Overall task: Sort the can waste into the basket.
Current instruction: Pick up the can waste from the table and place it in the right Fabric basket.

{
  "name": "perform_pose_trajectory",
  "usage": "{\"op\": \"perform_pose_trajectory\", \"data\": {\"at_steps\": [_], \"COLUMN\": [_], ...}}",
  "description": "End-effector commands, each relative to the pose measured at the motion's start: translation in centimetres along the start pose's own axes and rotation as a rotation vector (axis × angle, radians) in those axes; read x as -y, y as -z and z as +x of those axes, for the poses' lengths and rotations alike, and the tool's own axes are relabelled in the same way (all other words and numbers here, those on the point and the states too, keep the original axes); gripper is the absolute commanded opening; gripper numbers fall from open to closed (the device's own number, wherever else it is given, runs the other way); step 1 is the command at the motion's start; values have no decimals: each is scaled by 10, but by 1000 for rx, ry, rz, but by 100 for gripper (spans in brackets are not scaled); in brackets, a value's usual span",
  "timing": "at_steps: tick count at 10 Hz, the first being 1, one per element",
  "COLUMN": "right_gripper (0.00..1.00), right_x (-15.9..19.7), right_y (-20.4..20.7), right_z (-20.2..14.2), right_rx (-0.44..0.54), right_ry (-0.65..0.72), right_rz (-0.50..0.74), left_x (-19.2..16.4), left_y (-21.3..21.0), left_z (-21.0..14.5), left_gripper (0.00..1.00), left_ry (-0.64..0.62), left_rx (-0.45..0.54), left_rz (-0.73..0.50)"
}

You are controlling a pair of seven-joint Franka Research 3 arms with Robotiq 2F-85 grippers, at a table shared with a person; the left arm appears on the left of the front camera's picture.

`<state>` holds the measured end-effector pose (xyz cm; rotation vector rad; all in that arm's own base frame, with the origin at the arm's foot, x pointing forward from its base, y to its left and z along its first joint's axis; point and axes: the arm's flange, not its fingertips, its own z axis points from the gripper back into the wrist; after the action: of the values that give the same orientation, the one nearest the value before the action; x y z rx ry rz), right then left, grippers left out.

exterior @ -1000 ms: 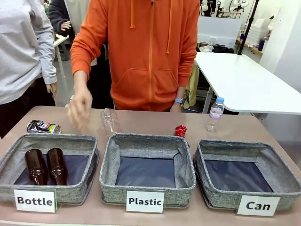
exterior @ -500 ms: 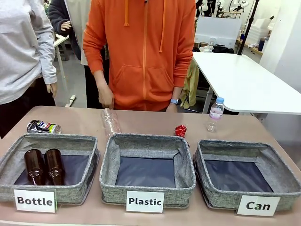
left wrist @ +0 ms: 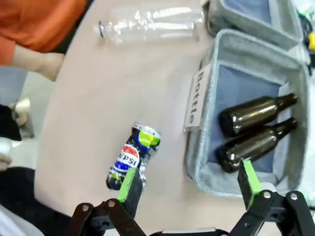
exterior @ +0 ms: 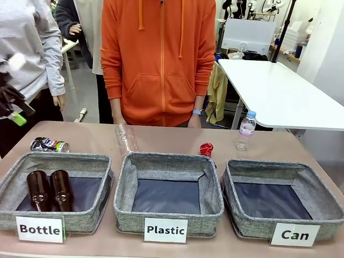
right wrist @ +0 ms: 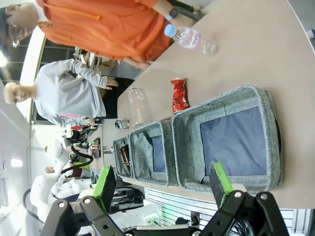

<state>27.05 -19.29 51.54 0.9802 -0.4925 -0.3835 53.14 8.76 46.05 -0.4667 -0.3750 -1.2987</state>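
The Can basket (exterior: 280, 167) sits at the tabletop's (exterior: 161, 137) right end, the red can (exterior: 206, 149) behind the Plastic basket (exterior: 166, 160), well apart from the wide-spread right fingers (right wrist: 106, 179). The dark can (left wrist: 132, 157) lies beside the Bottle basket (left wrist: 197, 162), just ahead of one of the wide left fingers (left wrist: 129, 184)

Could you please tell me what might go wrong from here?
The open left gripper hovers near the dark printed crushed can, which lies close to the grey woven basket labelled Bottle; a finger could catch its wall. The grey basket labelled Can stands at the far right, so the can might drop into a wrong basket on the way.
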Motion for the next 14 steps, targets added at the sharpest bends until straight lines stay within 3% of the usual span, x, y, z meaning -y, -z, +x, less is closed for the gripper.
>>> {"op": "perform_pose_trajectory", "data": {"at_steps": [1,3,7,14], "right_gripper": [100,100,100,100], "right_x": [1,1,1,1], "right_y": [-1,-1,-1,-1], "right_z": [2,2,2,2], "right_rx": [8,8,8,8], "right_ry": [-23,-23,-23,-23], "right_rz": [27,27,27,27], "left_x": [-15,-26,-50,-56], "left_y": [23,50,83,136], "left_z": [6,14,13,10], "left_gripper": [100,100,100,100], "left_ry": [97,164,218,291], "left_rx": [-150,-249,-454,-561], "left_rz": [61,175,211,109]}}
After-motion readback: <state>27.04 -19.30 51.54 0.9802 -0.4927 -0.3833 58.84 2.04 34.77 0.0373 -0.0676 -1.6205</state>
